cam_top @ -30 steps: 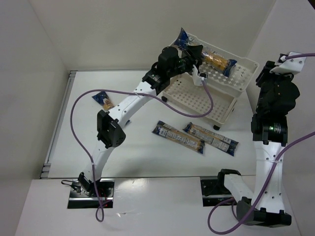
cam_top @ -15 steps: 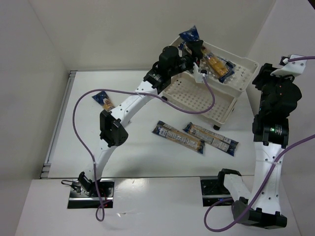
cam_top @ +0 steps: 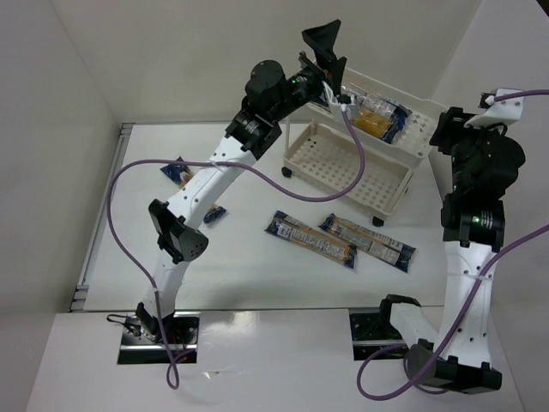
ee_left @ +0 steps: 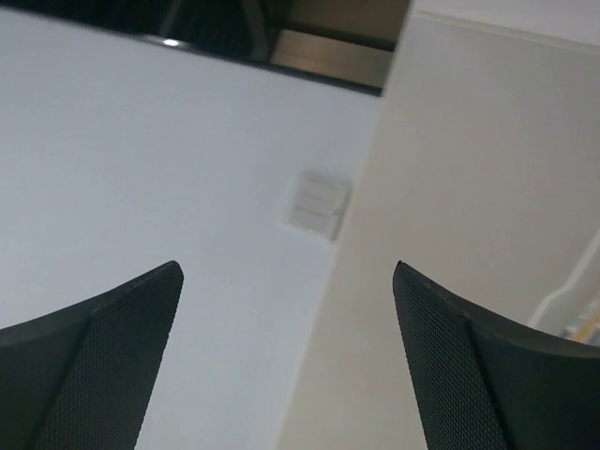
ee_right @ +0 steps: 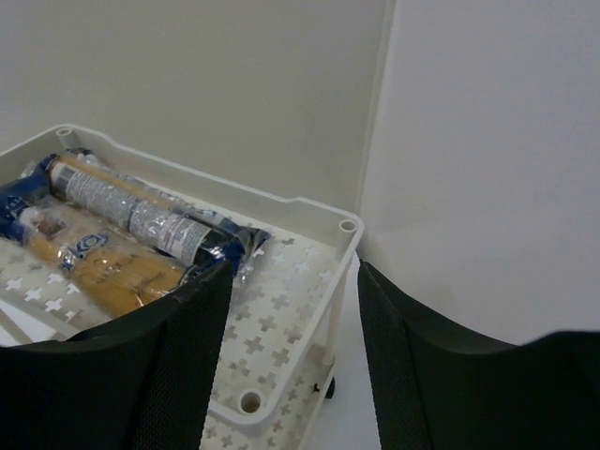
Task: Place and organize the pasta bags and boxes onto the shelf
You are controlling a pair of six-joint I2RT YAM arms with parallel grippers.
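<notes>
The shelf stands at the back right. Two pasta packets lie side by side in its top tray, a white-labelled one and an orange one. My left gripper is raised above the shelf's left end, open and empty; the left wrist view shows only wall between its fingers. My right gripper stands open and empty at the top tray's right corner. On the table lie two packets, and a third is crossed by the left arm.
White walls close in the table at the back and on both sides. The shelf's lower tray holds nothing that I can see. The left arm's purple cable hangs over that tray. The right arm stands upright close to the shelf's right end.
My left gripper has opened, let its packet go into the top tray and lifted up and away. The right gripper's jaws have parted.
</notes>
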